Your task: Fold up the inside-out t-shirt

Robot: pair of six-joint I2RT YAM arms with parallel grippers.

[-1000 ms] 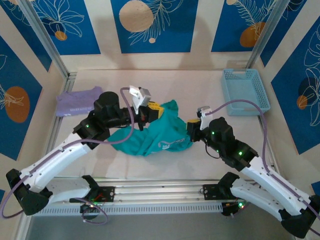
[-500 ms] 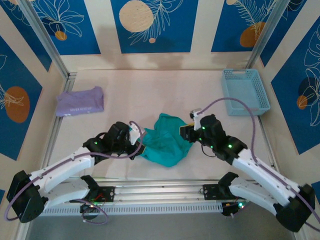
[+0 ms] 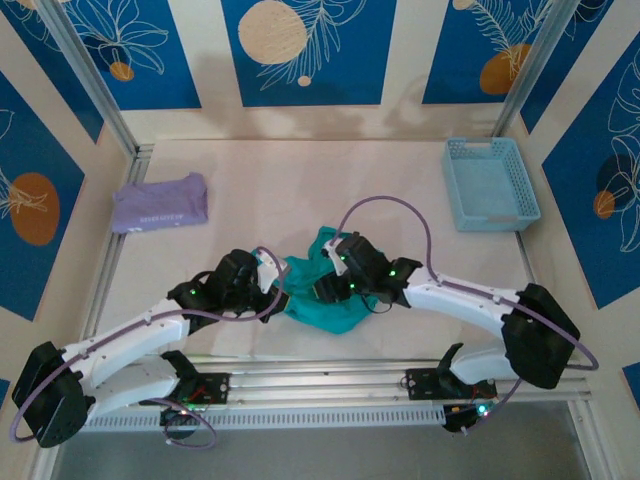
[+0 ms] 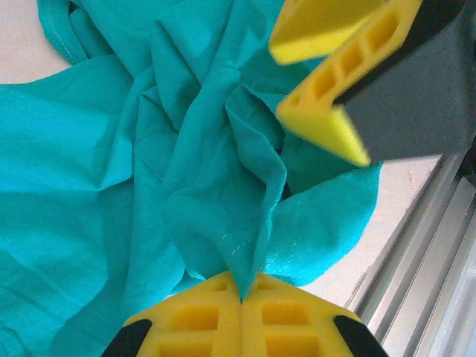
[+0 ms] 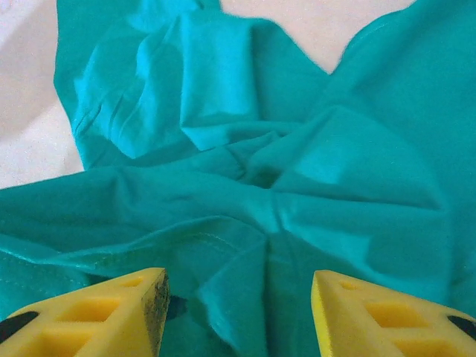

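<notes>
Cream tabletop (image 3: 300, 180) with blue leaf-print wall panels (image 3: 300, 50) on three sides carries two arms, one shirt, one purple plastic package and one basket.

The left tool (image 4: 242, 297) has its two yellow fingers pressed together, pinching a raised fold of the inside-out t-shirt (image 3: 335, 315) at a stitched edge. The right tool (image 5: 238, 309) has its two yellow fingers spread apart, with crumpled teal cloth lying below the gap and nothing clamped. Whether those fingers touch the cloth cannot be told. In the left wrist view the right tool's fingers hang over the shirt, near the pinched fold.

The one teal t-shirt lies in a wrinkled heap near the front middle of the tabletop, between the two arms and just behind the metal rail (image 3: 320, 385) at the near edge. Its folds overlap, and no print or tag can be made out. From above, both wrists sit over the heap and hide its middle, so teal shows at the far tip and along the near side.

Two purple cables run along the arms, one on each. The right cable (image 3: 385, 200) arches up behind the shirt.

One purple plastic package (image 3: 160, 203) lies at the far left, well apart from the heap. One light-blue basket (image 3: 490, 185) stands at the far right edge, also well apart.
</notes>
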